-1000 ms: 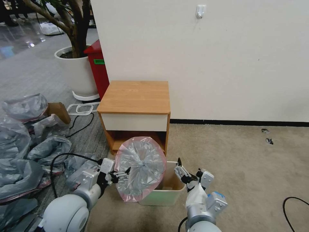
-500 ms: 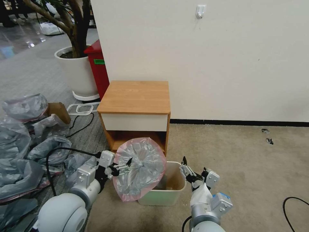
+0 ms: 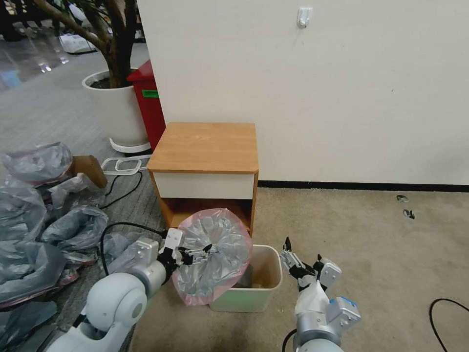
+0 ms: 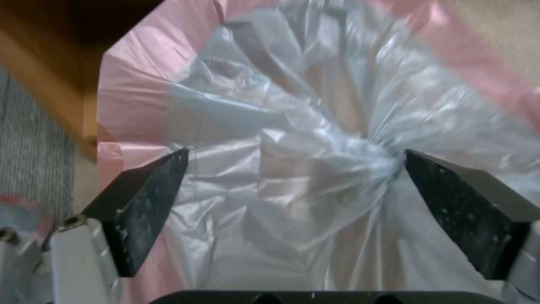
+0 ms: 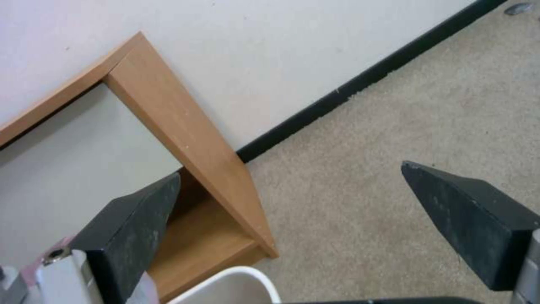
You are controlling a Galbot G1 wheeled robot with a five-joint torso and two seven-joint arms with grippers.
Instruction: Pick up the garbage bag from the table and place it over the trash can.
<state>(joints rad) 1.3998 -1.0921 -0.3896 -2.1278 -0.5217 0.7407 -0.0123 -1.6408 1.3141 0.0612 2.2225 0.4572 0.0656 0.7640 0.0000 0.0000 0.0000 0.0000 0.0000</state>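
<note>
Over trash can [image 3: 266, 274]: garbage bag [image 3: 215, 254]

Translucent grey garbage bag [image 3: 215, 254] w/ pink band at mouth, beige trash can [image 3: 261, 288] w/ pale green base, orange-brown wood table [image 3: 205, 146] w/ cream drawer front, red bin [image 3: 146, 102], white planter [image 3: 115, 110], beige carpet [image 3: 371, 244], black baseboard [image 3: 361, 186].

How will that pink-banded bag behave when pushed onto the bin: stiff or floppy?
Probably floppy: the garbage bag is thin, crinkled film bunched at its centre. Likely very light, as it stands puffed against the open left gripper. Its glossy film may slip off the trash can rim.
</note>
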